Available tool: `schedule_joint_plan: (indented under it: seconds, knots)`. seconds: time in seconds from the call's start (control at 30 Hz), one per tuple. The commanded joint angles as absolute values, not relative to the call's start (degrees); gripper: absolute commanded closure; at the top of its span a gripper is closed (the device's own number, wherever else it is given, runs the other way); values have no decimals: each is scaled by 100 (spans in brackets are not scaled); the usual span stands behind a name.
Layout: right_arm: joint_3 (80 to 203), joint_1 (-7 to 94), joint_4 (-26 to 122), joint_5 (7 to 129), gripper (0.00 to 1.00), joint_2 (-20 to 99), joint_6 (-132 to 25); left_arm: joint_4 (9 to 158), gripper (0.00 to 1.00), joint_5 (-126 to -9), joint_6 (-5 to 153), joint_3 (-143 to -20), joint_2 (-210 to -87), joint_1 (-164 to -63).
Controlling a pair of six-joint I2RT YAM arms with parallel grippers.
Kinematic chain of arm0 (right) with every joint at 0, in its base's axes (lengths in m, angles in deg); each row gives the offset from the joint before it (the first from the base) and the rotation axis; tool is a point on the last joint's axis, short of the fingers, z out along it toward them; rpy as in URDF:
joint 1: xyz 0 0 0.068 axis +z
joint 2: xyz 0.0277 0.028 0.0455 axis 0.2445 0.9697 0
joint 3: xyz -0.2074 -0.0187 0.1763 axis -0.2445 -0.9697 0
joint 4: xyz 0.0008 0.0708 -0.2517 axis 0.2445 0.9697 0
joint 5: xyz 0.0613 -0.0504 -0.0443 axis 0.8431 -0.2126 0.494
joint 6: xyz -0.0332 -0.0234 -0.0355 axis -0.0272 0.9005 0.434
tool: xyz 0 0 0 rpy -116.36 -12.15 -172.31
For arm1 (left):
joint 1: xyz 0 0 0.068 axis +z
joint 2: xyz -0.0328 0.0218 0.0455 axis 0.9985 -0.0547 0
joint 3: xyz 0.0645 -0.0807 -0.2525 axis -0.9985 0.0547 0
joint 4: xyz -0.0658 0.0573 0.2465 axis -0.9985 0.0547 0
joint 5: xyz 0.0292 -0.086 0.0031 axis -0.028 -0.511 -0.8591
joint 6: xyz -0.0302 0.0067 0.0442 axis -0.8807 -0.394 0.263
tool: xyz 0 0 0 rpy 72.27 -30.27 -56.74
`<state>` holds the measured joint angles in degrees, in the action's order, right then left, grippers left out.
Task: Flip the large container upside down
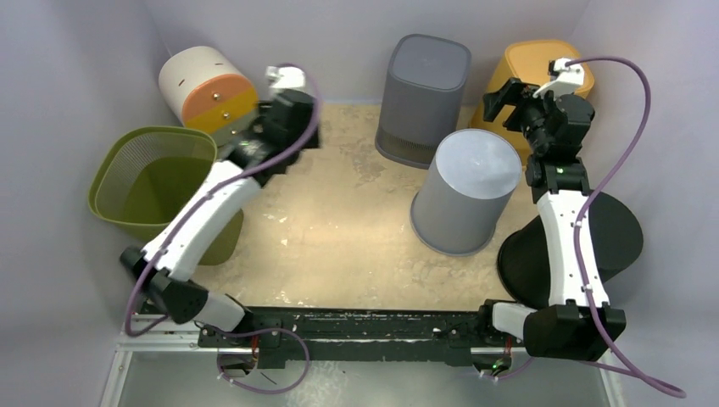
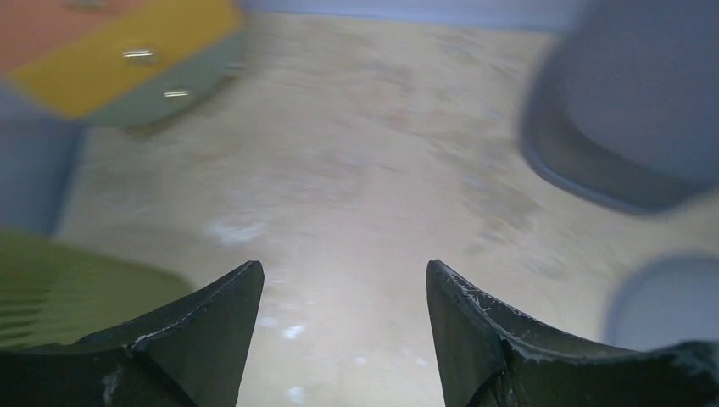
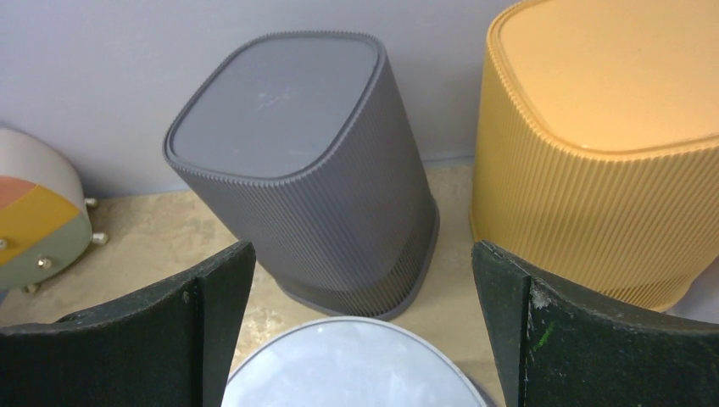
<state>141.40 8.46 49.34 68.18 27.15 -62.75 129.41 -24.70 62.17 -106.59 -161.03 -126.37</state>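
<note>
L arm: stretched to far left, wrist next to striped drum (image 1: 208, 93) | L gripper (image 2: 343, 270): fingers spread, nothing between | R arm: upright, wrist high at far right | R gripper (image 3: 363, 250): wide apart, empty, faces dark grey ribbed bin (image 3: 305, 161) & yellow ribbed bin (image 3: 593, 144) | light grey round bin (image 1: 466, 191): bottom up on table (image 1: 339, 229), centre-right
</note>
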Motion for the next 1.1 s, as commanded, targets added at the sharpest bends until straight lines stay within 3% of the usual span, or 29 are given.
schedule_joint_plan:
  seconds: [0.0,0.4,0.73,1.07]
  knots:
    - [14012,850,4593,7184,0,2614,-6315,13450,32,-1771,6619,-10162,-15348,-11388]
    - [13410,852,4564,7193,0,2296,-6170,13811,32,-1380,7043,-10423,-14911,-10610]
    - [13250,853,4553,7226,0,2258,-6179,13831,32,-1055,6712,-9425,-14539,-10263]
    - [13228,853,4567,7145,0,2205,-6171,13561,39,-1430,6624,-8639,-14353,-10179]
